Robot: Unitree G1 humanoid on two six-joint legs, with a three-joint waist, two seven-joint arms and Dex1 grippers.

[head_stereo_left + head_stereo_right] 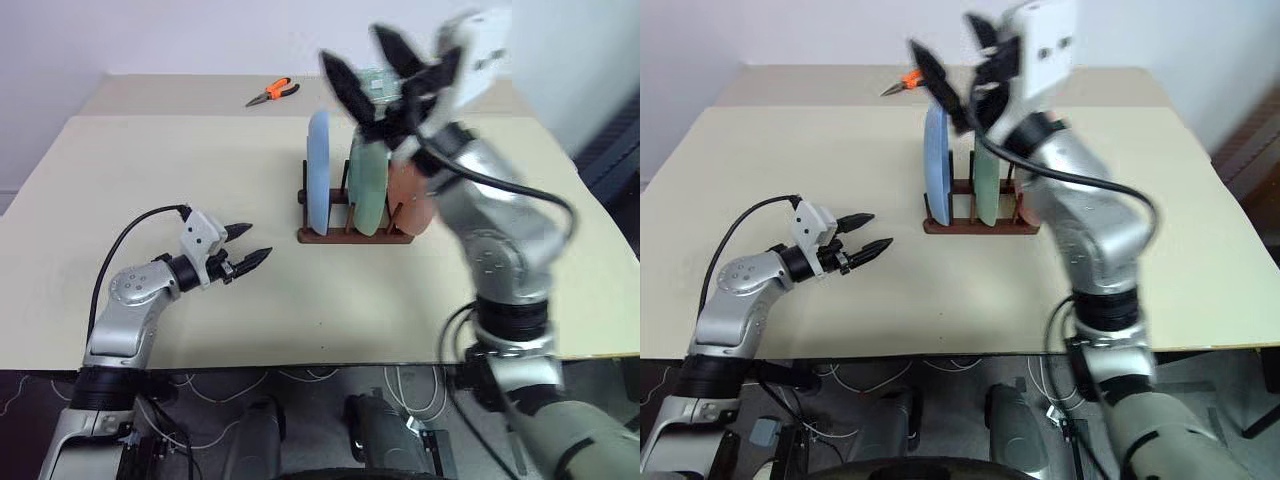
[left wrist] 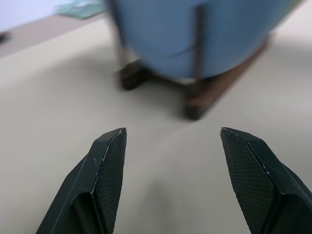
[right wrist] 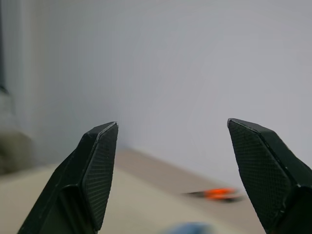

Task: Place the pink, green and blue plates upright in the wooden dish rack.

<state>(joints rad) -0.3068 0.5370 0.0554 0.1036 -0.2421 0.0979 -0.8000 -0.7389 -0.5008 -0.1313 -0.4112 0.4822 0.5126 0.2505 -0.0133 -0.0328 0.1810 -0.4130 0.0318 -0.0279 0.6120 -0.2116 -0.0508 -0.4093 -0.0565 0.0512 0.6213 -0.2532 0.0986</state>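
Observation:
All three plates stand upright on edge in the dark wooden dish rack (image 1: 352, 236) at the table's middle: the blue plate (image 1: 318, 170) on the left, the green plate (image 1: 367, 186) in the middle, the pink plate (image 1: 409, 196) on the right, partly behind my right arm. My right gripper (image 1: 351, 46) hangs open in the air above the rack, holding nothing and touching no plate. My left gripper (image 1: 259, 241) is open and empty, low over the table a short way left of the rack, pointing at the blue plate (image 2: 195, 34).
Orange-handled pliers (image 1: 272, 93) lie at the far side of the beige table (image 1: 150, 190), behind and left of the rack. Cables hang below the table's near edge.

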